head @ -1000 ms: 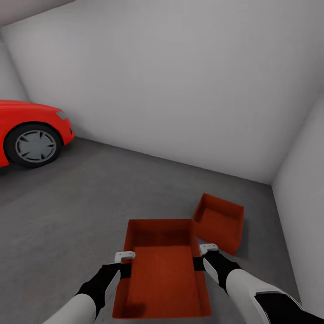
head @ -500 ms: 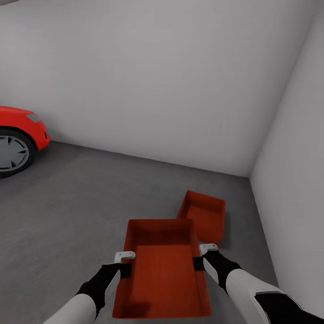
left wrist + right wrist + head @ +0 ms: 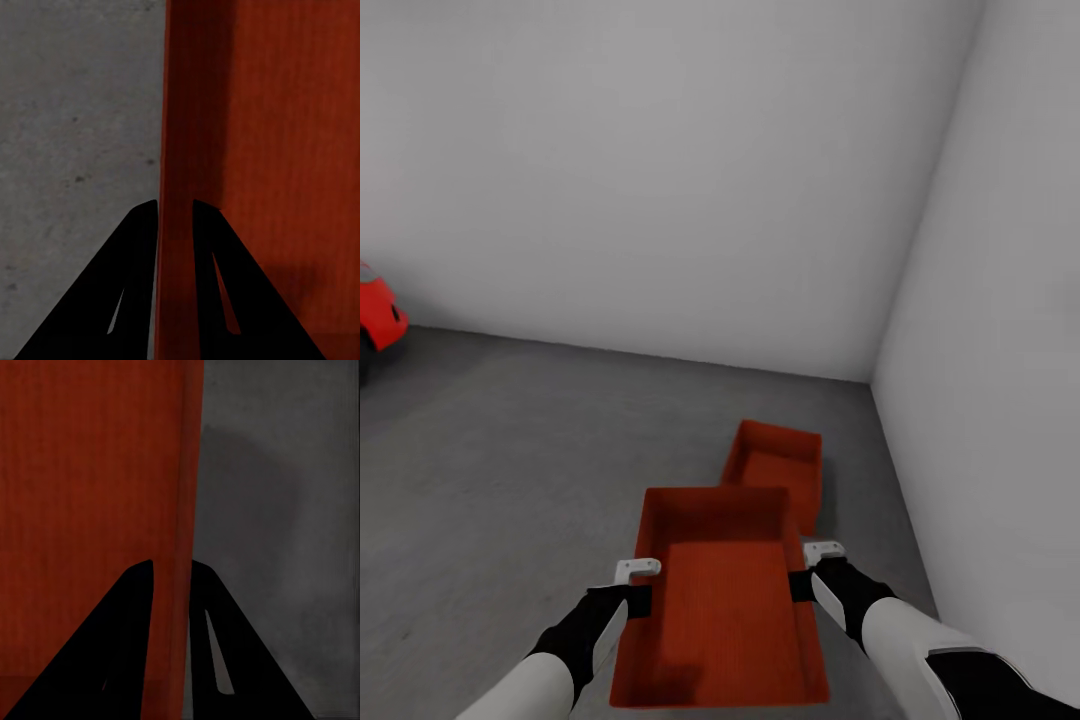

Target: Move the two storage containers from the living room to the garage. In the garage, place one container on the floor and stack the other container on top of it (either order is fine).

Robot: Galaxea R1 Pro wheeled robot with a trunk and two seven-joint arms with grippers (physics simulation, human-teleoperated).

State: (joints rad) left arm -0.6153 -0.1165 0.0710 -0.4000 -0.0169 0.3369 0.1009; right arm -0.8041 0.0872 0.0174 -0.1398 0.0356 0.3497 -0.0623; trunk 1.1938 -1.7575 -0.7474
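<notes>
I hold a red-orange storage container point(image 3: 722, 600) level in front of me, above the garage floor point(image 3: 510, 470). My left gripper point(image 3: 643, 592) is shut on its left wall point(image 3: 174, 150), one black finger on each side of it. On the opposite wall point(image 3: 186, 495) my right gripper point(image 3: 800, 580) is shut the same way. The second storage container point(image 3: 775, 470) rests on the dark grey concrete just beyond the held one and slightly to the right, near the room's corner; the held bin hides its near end.
A plain white wall point(image 3: 660, 180) closes the garage ahead, and another white wall point(image 3: 1000, 350) runs close along my right side. The nose of the red car point(image 3: 378, 310) shows at the far left edge. Open concrete lies to the left.
The whole view has swung to the right: the car has slid almost out at the left, and the container on the floor now sits nearer the middle, straight past the held one. My grip is unchanged.
</notes>
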